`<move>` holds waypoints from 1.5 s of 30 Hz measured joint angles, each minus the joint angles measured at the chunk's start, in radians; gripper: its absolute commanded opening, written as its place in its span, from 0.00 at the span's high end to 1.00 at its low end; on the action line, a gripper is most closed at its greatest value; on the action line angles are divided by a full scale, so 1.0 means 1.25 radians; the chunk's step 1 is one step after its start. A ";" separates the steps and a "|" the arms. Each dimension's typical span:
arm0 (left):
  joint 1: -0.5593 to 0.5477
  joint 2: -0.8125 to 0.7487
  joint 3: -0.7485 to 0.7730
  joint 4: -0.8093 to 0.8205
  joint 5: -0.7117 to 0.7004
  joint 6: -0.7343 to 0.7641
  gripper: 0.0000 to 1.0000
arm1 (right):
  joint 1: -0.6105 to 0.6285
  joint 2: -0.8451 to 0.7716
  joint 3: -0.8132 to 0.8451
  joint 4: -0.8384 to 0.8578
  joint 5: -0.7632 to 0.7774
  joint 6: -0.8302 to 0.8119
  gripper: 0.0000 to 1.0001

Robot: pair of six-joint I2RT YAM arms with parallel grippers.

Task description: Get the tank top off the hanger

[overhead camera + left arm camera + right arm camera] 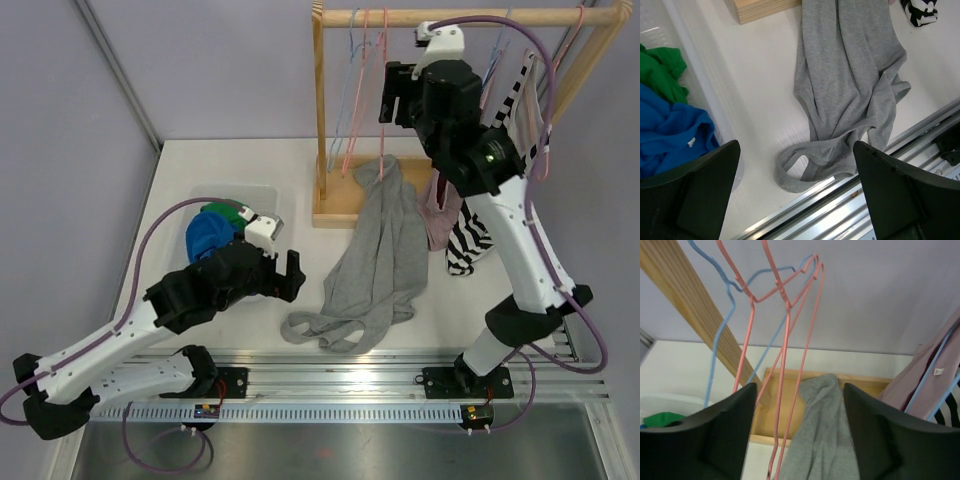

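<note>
Two wide, empty claws: left claw (pixel 795 160) over the bench (pixel 250 170); right claw (pixel 796 405) just beside the far pink hanger (pixel 783 294), which I could snag pulling back.

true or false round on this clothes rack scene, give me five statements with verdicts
1. The grey cotton tank top lies on the white table, off every hanger. True.
2. The right gripper is clamped on a pink wire hanger. False: its jaws stand apart and grip nothing.
3. The clear plastic bin holds a blue garment and a green garment. True.
4. The left gripper holds the tank top's strap. False: it is open above the table and holds nothing.
5. The black-and-white striped garment sits in the bin. False: it hangs at the rack's right side.
</note>
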State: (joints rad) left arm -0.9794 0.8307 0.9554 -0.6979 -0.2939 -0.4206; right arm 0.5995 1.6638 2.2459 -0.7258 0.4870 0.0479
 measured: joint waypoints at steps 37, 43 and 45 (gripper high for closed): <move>-0.077 0.992 0.394 0.295 -0.015 -0.108 0.05 | 0.004 -0.943 -0.642 -0.119 -0.517 0.195 0.00; -0.087 1.013 0.408 0.280 -0.030 -0.111 0.61 | 0.004 -0.951 -0.662 -0.119 -0.576 0.204 0.00; -0.091 1.013 0.407 0.280 -0.027 -0.114 0.99 | 0.004 -0.956 -0.670 -0.114 -0.595 0.208 0.00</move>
State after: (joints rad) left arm -1.0931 2.0972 1.4647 -0.3473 -0.3275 -0.5632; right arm 0.6041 0.4683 1.4086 -0.8684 -0.2573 0.3080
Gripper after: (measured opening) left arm 0.320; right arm 0.993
